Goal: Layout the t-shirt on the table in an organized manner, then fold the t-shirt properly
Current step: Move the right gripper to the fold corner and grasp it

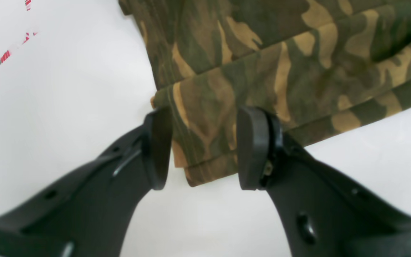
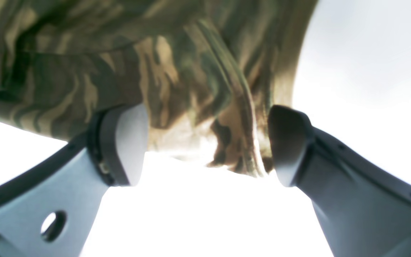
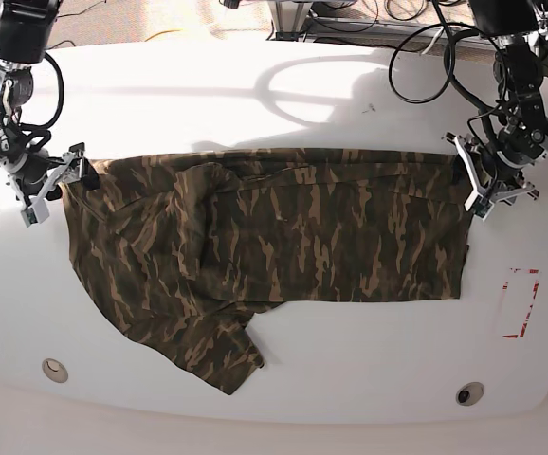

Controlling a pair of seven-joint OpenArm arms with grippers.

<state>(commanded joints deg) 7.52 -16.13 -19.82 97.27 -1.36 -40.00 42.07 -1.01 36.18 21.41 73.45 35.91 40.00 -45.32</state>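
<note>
The soft camouflage-print t-shirt (image 3: pixel 283 246) lies spread on the white smooth table (image 3: pixel 350 370) between the claws — partly doubled, one sleeve loose. Left claw (image 1: pixel 200 148) and right claw (image 2: pixel 205 146) gape around its corners; folding remains.

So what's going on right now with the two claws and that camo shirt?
Left gripper open, straddling a t-shirt corner. Right gripper open at the opposite end, cloth between its fingers. Shirt spread on the table, part folded over, one sleeve sticking out. Nothing in the way.
</note>
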